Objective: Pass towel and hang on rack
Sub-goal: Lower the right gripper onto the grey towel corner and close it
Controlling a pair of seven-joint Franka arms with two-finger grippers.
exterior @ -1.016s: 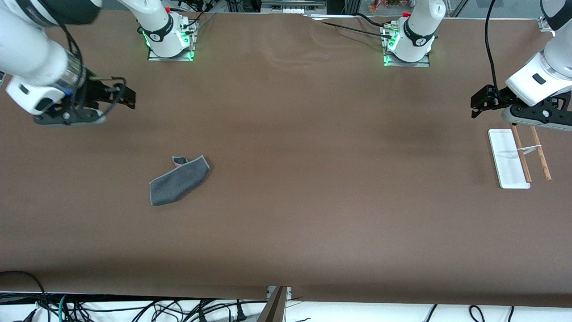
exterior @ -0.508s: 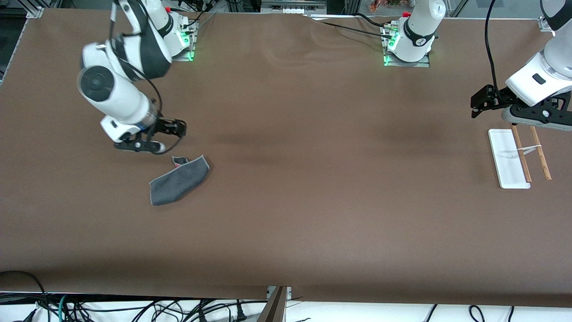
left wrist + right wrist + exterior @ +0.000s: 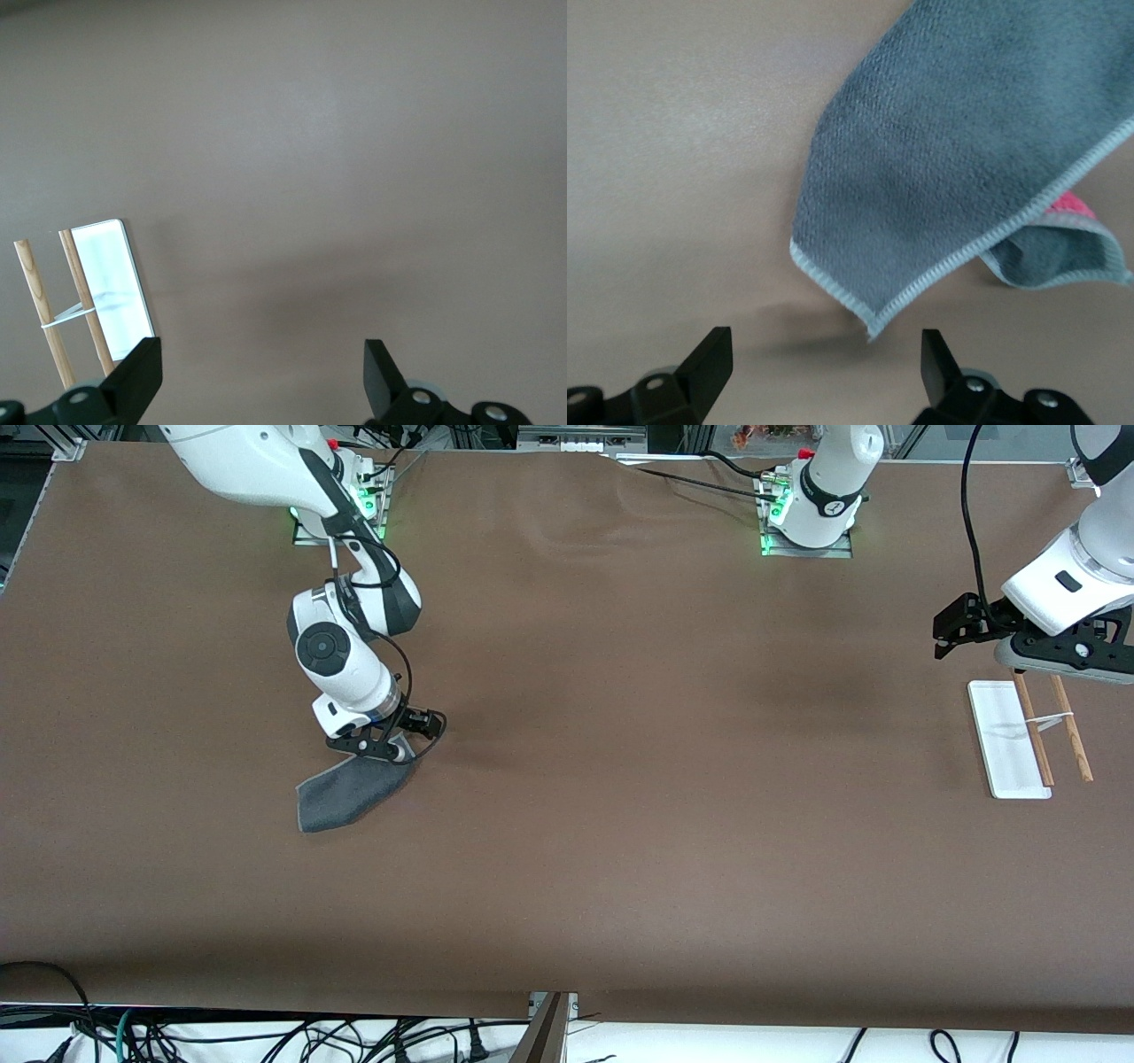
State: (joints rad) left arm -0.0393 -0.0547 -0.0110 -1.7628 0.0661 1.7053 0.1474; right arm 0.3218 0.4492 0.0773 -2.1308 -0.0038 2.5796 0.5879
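On the brown table (image 3: 620, 824) lies a folded grey towel (image 3: 341, 797), pale-stitched, pink-cornered; at its 12 o'clock, the right gripper (image 3: 403, 737) hangs spread; the left gripper (image 3: 944, 631) waits spread above the rack (image 3: 1005, 740)

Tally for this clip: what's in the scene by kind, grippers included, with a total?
Towels: 1, the grey towel lying flat under the open right gripper.
Racks: 1, the rack at the left arm's end, below the waiting, open left gripper.
Grippers: 2.
Total: 4.
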